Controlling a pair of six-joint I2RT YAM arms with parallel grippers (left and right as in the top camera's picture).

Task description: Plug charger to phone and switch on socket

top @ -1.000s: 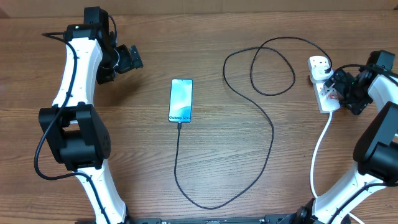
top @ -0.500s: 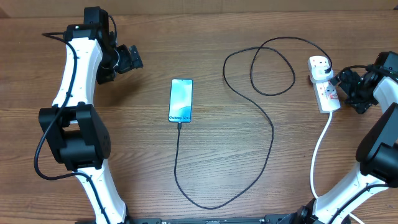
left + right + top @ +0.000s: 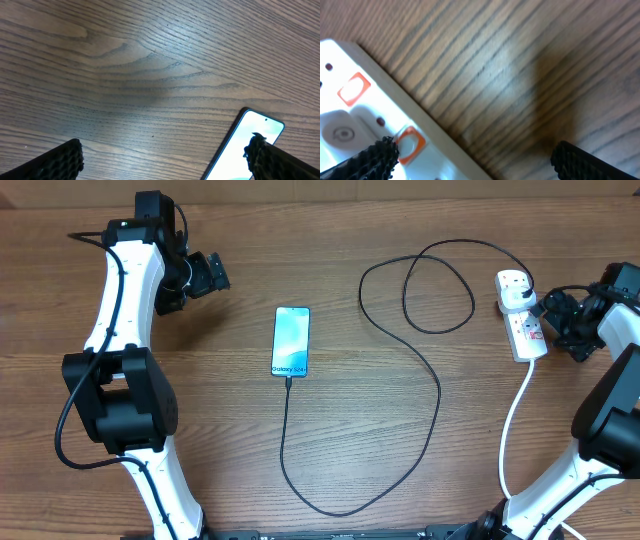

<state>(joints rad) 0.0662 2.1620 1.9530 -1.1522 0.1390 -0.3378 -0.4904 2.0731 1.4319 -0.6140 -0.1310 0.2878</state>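
- At the table's 3 o'clock edge, the socket (image 3: 526, 335) lay with its long axis about 12 to 6, the charger (image 3: 513, 284) plugged into its middle outlet.
- The right gripper (image 3: 556, 318), spread wide and empty, hovered just beside it; the socket sat at its 9 o'clock, making this arm the nearer.
- The phone (image 3: 291, 340) lay mid-table, cable at its 6 o'clock end; the left gripper (image 3: 214, 274) was wide, empty.

Table (image 3: 230, 450) matt brown wood with visible grain, phone (image 3: 291, 340) screen glossy glass, socket (image 3: 528, 340) smooth shiny white plastic, charger (image 3: 440, 393) cable matt black rubbery sheath.
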